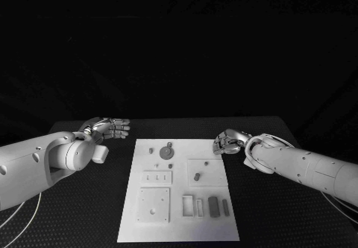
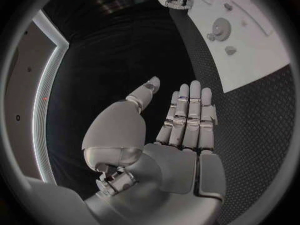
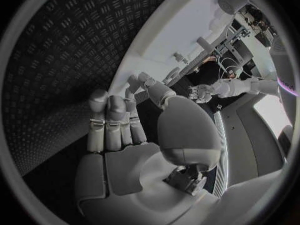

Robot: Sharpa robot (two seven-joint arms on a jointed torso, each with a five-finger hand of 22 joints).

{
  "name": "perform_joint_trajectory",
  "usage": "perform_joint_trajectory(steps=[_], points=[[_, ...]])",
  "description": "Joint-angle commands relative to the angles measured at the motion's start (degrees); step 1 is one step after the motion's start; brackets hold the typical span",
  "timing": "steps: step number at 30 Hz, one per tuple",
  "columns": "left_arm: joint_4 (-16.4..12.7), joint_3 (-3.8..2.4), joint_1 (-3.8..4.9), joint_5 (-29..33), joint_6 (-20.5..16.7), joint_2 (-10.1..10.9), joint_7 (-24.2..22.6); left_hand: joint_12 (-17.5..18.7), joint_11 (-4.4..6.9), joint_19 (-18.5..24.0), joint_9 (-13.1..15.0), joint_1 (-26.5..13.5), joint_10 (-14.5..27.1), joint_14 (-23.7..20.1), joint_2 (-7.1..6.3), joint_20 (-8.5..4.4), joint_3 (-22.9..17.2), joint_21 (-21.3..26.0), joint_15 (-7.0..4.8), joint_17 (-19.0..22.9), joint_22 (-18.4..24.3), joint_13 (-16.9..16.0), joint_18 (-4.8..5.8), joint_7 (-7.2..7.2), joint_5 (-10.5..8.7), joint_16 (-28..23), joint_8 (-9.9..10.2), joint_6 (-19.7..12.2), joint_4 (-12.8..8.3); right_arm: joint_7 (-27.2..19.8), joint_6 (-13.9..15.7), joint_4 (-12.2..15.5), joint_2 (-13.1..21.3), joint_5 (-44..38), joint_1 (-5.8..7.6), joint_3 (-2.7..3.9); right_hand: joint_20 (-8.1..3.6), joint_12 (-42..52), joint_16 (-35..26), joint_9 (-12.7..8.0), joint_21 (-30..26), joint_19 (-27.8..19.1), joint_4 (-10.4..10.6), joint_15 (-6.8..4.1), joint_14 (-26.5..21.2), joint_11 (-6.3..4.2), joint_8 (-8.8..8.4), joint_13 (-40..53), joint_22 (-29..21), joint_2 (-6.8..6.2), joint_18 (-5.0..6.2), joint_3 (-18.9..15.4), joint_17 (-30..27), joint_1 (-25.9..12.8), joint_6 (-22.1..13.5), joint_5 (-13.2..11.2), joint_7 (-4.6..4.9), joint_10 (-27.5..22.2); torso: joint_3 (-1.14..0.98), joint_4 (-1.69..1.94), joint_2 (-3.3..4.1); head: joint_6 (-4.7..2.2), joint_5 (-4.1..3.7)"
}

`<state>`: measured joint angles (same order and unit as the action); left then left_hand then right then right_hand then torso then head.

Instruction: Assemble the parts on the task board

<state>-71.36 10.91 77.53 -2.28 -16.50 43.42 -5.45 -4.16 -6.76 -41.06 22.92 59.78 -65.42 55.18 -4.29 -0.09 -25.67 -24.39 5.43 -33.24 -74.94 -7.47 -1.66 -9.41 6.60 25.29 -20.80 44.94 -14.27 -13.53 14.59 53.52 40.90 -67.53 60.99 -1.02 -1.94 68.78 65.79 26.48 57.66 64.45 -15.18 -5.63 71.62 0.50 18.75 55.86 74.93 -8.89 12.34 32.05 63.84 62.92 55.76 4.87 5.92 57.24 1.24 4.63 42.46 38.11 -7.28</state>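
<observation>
Both robot hands — left (image 1: 109, 127) and right (image 1: 229, 142) — hold nothing, fingers apart, and hover still by the board (image 1: 145, 230) mid-tabletop.

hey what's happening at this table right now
A two-armed robot sits over a white task board with small grey parts lying on it. Neither hand is holding anything: the left hand hovers open just off the board's far left corner, and the right hand hangs by its far right edge, fingers curled. No part is being handled yet.
</observation>
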Motion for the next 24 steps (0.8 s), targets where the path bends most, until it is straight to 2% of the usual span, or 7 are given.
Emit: perform_joint_trajectory(steps=[1, 8, 14, 18, 19, 21, 24], points=[[-0.06, -0.04, 0.03, -0.24, 0.92, -0.07, -0.49, 0.24, 0.03, 0.45, 0.07, -0.47, 0.33, 0.14, -0.05, 0.14, -0.31, -0.35, 0.40, -0.06, -1.19, 0.01, -0.44, -0.12, -0.23, -0.24, 0.18, 0.01, -0.10, -0.28, -0.51, -0.02, -0.20, -0.55, -0.13, 0.01, 0.01, 0.34, 0.29, 0.10, 0.42, 0.44, -0.06, -0.38, -0.06, -0.43, 0.20, -0.08, 1.01, 0.75, 2.66, 0.46, 0.08, -0.10, 1.05, -0.44, 0.46, 0.12, -0.02, -0.02, 0.02, 0.01, -0.03], [-0.09, -0.04, 0.03, -0.25, 0.90, -0.05, -0.44, 0.24, 0.03, 0.45, 0.08, -0.46, 0.34, 0.15, -0.04, 0.14, -0.32, -0.35, 0.40, -0.08, -1.19, 0.01, -0.45, -0.12, -0.23, -0.25, 0.19, 0.01, -0.11, -0.23, 0.14, -0.02, -0.33, -0.99, -0.30, 0.01, -0.13, 0.35, 0.38, 0.13, 0.55, 0.63, 0.24, -0.57, 0.09, -0.63, 0.16, -0.18, 0.98, 1.06, 2.66, 2.12, 0.12, 0.31, 1.56, -1.44, 0.28, 0.38, -0.04, 0.00, 0.02, 0.05, -0.10], [-0.11, -0.04, 0.03, -0.25, 1.08, -0.06, -0.42, 0.24, 0.04, 0.45, 0.09, -0.45, 0.33, 0.15, -0.02, 0.14, -0.33, -0.36, 0.40, -0.09, -1.19, 0.01, -0.45, -0.12, -0.22, -0.26, 0.19, 0.01, -0.11, -0.52, 1.51, 0.45, -0.28, -0.75, -0.34, 0.01, -0.24, 0.39, 0.47, 0.42, 0.74, 0.85, 1.61, -0.90, 0.28, -0.99, 0.50, -0.28, 0.98, 1.24, 2.66, 6.46, 0.17, 1.23, 2.92, -1.95, -0.11, 0.72, -0.04, -0.04, 0.00, 0.10, -0.11], [-0.14, -0.04, 0.04, -0.43, 1.36, -0.03, -0.42, 0.05, 0.13, 0.47, 0.20, -0.54, -0.01, 0.18, 0.13, 0.16, -0.34, -0.38, 0.41, -0.15, -1.19, -0.10, -0.44, -0.13, -0.23, -0.30, 0.08, 0.27, -0.03, -0.21, 3.14, 1.05, -0.16, 1.02, -0.34, 0.02, -0.31, 0.50, 0.61, 0.68, 1.03, 1.11, 2.20, -1.09, 0.54, -1.20, 0.80, -0.30, 1.03, 1.25, 2.66, 7.83, 0.21, 1.08, 3.66, -1.86, -0.35, 1.08, -0.04, -0.03, -0.03, 0.05, -0.19], [-0.14, -0.05, 0.04, -0.68, 1.64, -0.03, -0.42, -0.04, 0.20, 0.49, 0.28, -0.58, -0.22, 0.18, 0.18, 0.16, -0.34, -0.39, 0.41, -0.18, -1.19, -0.16, -0.44, -0.07, -0.23, -0.33, -0.02, 0.47, -0.01, 0.01, 3.78, 1.23, -0.15, 1.64, -0.34, 0.02, -0.32, 0.53, 0.65, 0.72, 1.12, 1.21, 2.37, -1.12, 0.62, -1.23, 0.81, -0.30, 1.04, 1.07, 2.66, 7.87, 0.22, 0.74, 3.74, -1.68, -0.39, 1.19, -0.05, -0.04, -0.02, 0.02, -0.18], [-0.18, -0.05, 0.04, -1.32, 2.47, 0.03, -0.40, -0.57, 0.44, 0.53, 0.62, -0.69, -1.39, 0.25, 0.41, 0.15, -0.35, -0.43, 0.39, -0.29, -1.20, -0.48, -0.45, 0.26, -0.22, -0.36, -0.55, 1.52, 0.08, 0.49, 4.47, 1.62, -0.05, 2.46, -0.33, 0.02, -0.38, 0.64, 0.78, 0.85, 1.44, 1.48, 2.69, -1.21, 0.86, -1.35, 0.85, -0.29, 1.10, 0.95, 2.66, 6.90, 0.26, -0.88, 3.87, 0.77, -0.50, 1.49, -0.05, -0.06, -0.01, -0.02, -0.18], [-0.37, -0.06, 0.05, -2.15, 3.45, 0.05, -0.31, -1.39, 0.89, 0.55, 1.16, -1.17, -3.53, 0.41, 1.06, 0.10, -0.31, -0.55, 0.32, -0.55, -1.19, -1.05, -0.43, 0.88, -0.24, -0.40, -1.42, 3.64, 0.40, 1.38, 5.75, 3.09, 0.55, 2.31, -0.30, 0.03, -0.69, 0.67, 0.88, 1.07, 1.62, 1.71, 2.17, -1.44, 1.17, -1.56, 0.98, -0.31, 1.02, 1.41, 2.66, 6.93, 0.27, -1.05, 4.23, 2.39, -0.68, 1.86, 0.00, -0.10, -0.03, -0.14, -0.20]])
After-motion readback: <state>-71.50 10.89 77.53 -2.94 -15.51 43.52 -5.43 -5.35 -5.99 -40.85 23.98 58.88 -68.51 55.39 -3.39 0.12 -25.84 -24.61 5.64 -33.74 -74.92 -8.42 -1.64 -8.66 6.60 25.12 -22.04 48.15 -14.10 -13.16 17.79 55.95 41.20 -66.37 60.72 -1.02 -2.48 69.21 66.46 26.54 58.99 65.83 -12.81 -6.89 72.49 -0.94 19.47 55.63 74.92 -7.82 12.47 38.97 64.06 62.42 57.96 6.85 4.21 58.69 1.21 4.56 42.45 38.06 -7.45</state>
